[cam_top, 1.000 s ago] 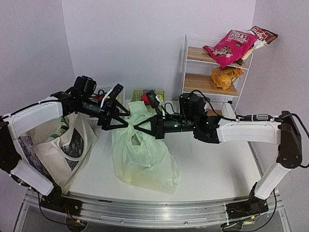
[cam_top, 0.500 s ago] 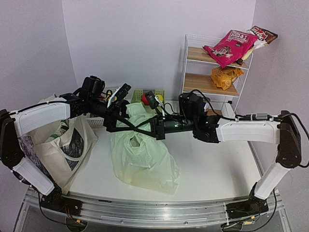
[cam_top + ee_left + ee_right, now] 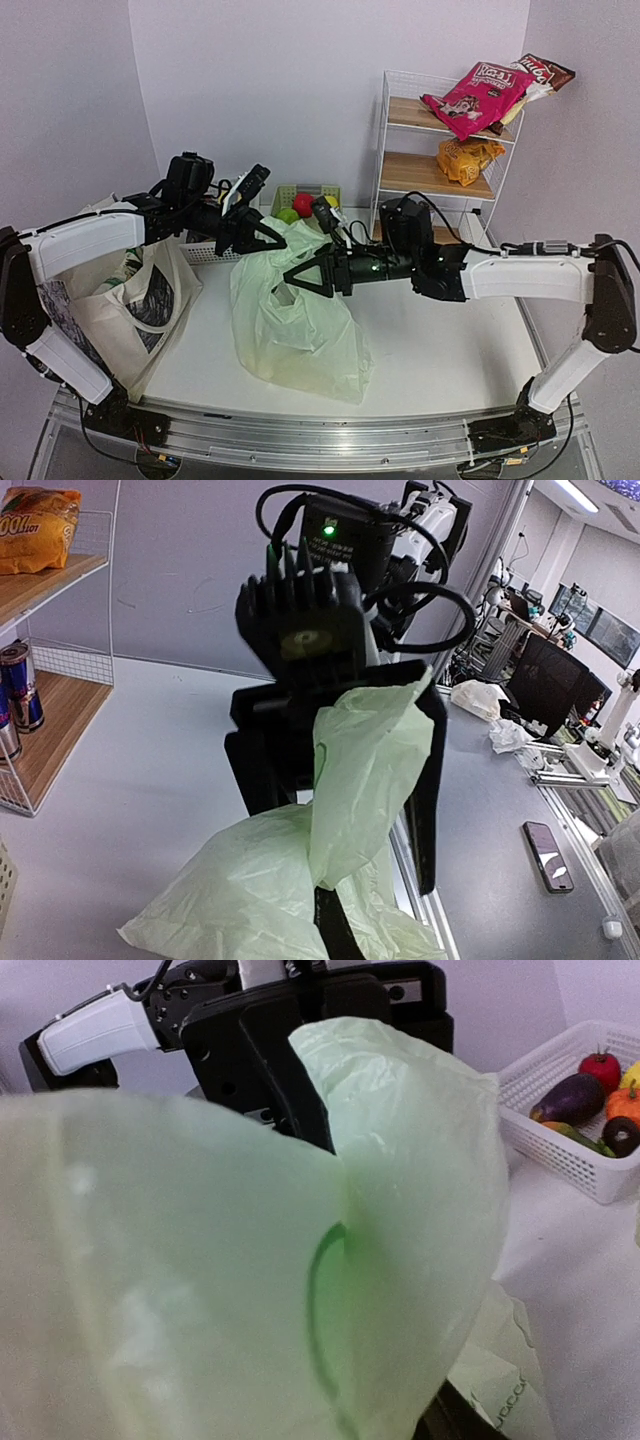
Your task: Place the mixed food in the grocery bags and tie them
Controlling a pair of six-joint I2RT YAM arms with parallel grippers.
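Right gripper (image 3: 295,280) has let go, jaws apart; left gripper (image 3: 272,238) now clamps the plastic bag (image 3: 300,340)

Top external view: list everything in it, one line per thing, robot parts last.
plastic bag: one, pale green, table centre.
canvas tote: one, cream with dark print, left edge.
snack packets: three, pink, dark brown and orange, on the rack.
rack: one, white wire with wooden shelves, back right.
green basket: one, back centre, holding red, green and yellow produce.
white basket: one, back left.
table: one, white.
left end effector: shut on the plastic bag's top.
right end effector: open, at the bag.
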